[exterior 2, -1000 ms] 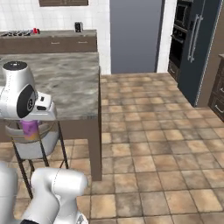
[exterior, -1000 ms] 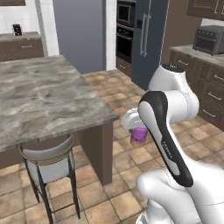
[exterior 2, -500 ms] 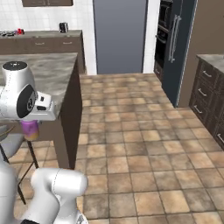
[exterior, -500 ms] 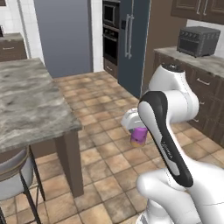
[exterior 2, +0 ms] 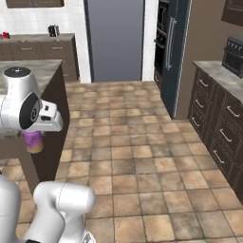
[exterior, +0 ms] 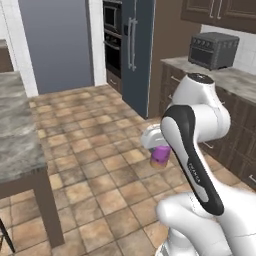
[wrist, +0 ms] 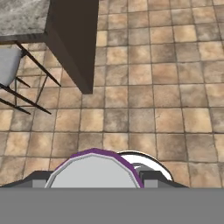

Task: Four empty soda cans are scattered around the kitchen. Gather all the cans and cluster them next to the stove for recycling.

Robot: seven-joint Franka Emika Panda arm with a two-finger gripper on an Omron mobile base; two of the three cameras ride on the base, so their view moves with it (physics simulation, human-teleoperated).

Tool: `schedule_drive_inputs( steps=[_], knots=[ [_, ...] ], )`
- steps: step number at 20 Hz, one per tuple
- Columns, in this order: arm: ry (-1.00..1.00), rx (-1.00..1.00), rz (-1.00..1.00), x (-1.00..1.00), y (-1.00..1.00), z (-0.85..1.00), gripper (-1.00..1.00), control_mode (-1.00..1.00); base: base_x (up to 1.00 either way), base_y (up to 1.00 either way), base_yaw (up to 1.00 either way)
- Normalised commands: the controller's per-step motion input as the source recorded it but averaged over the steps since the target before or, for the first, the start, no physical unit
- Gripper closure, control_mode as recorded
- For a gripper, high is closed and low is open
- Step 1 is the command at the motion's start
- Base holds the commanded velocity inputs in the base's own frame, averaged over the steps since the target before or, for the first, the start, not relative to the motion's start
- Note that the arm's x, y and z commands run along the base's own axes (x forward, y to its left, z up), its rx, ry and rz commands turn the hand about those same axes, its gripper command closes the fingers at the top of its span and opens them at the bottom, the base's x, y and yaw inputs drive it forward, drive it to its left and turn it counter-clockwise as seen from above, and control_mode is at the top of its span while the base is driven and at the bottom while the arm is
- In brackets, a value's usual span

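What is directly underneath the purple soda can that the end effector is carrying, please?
Below the purple soda can lies brown tiled floor; the can hangs in the air, held by the end effector. The can's own body covers the tiles straight beneath it.

Matt tiled floor (exterior: 100, 165), marbled stone counter (exterior: 17, 145)

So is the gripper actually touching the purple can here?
Touching. In the hand view the purple can sits clamped between the gripper's two dark fingertips; the left base view shows it hanging off the floor under the hand.
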Motion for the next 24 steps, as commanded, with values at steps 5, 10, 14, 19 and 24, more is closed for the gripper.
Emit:
schedule_drive_inputs(
  steps=[5, 10, 14, 19, 24],
  knots=[
    [0.00, 0.00, 0.00, 0.00, 0.00, 0.00, 1.00, 1.00, 1.00, -0.06, 0.00],
    [0.00, 0.00, 0.00, 0.00, 0.00, 0.00, 1.00, 1.00, 1.00, 0.05, 0.01],
    [0.00, 0.00, 0.00, 0.00, 0.00, 0.00, 1.00, 1.00, 1.00, 0.07, 0.35],
    [0.00, 0.00, 0.00, 0.00, 0.00, 0.00, 1.00, 1.00, 1.00, -0.31, 0.59],
    [0.00, 0.00, 0.00, 0.00, 0.00, 0.00, 1.00, 1.00, 0.96, -0.95, 0.20]
  ],
)
